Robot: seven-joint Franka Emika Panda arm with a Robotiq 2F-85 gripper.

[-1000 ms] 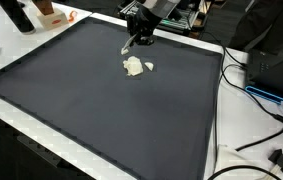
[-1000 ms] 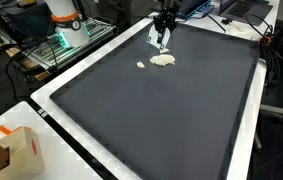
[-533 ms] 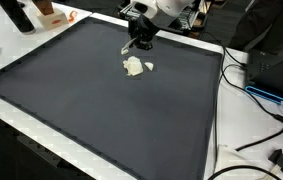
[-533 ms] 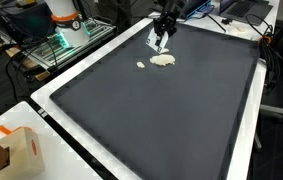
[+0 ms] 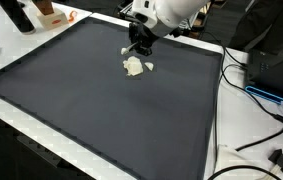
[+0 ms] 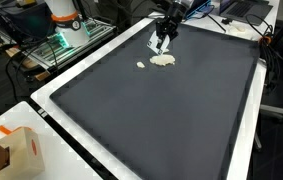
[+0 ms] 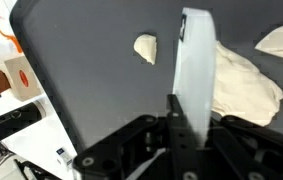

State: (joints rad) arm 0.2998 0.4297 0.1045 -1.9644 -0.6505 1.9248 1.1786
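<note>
Cream dough [image 5: 133, 67] lies as a flat lump in the upper middle of the frame in both exterior views, on a dark grey mat [image 5: 101, 115] that covers the white counter [image 6: 41, 100]. A small crumb [image 5: 149, 67] of the same stuff sits just beside it, apart from the lump; in the wrist view the crumb [image 7: 145, 48] is at upper centre and the dough [image 7: 243, 85] fills the right side.

The end effector [image 5: 139, 47] hangs just above the dough's far edge. Its fingers are clenched on a white blade [image 7: 196, 60], which juts out from the end effector [image 7: 186, 120] and runs up the middle of the wrist view, its edge overlapping the dough's left side. Whether the blade tip touches the mat or the dough cannot be told from these views; in an exterior view the end effector [image 6: 159, 44] looks close above the dough [image 6: 163, 60], with the crumb [image 6: 140, 66] off to the lower left.

The step in hand looks like working the dough with the blade, either scraping or gathering it. A next move would call for bringing the blade's edge flat to the mat beside the lump and keeping it low, so that it slides under the dough instead of riding over it. The grip on the blade would have to stay firm against the drag.
</note>
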